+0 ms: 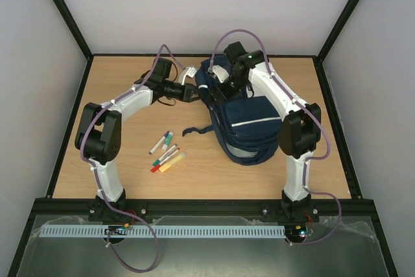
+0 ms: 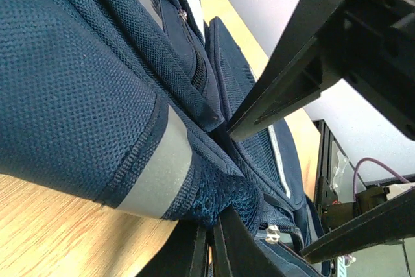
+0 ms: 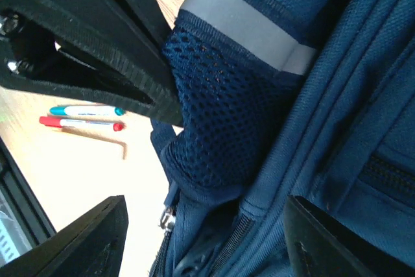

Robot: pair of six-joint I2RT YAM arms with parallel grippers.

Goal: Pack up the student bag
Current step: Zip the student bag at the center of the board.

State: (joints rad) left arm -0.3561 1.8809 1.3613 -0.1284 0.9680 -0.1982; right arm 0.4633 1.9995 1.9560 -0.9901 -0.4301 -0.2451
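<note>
Zip work on an anchored bag

Student bag (image 1: 243, 128): flat on the far right part of the surface (image 1: 214, 180), grey patches toward the near edge. Markers (image 1: 165, 152) loose on the wood to its near left, well apart from it, apparently not yet packed. Left jaws: pinched shut on the mesh pocket (image 3: 214, 115) at the bag's side, just under the grey reflective stripe (image 3: 246, 27). Right jaws: spread wide, holding nothing, poised over the fabric beside that pocket, with a zip pull (image 3: 167, 218) in view between the tips.

Likely step: anchoring the bag with one arm, finding the zip with the other. To do it well:

- Hold the left pinch firm and lift only slightly, enough to tension the cloth without dragging the bag across the wood.
- Bring the right tips down square on the metal pull, not on the loose mesh, and close fully before tugging.
- Pull along the line of the zip teeth, away from the anchored side.
- Avoid sideways force: risk of a jammed slider or bunched fabric.
</note>
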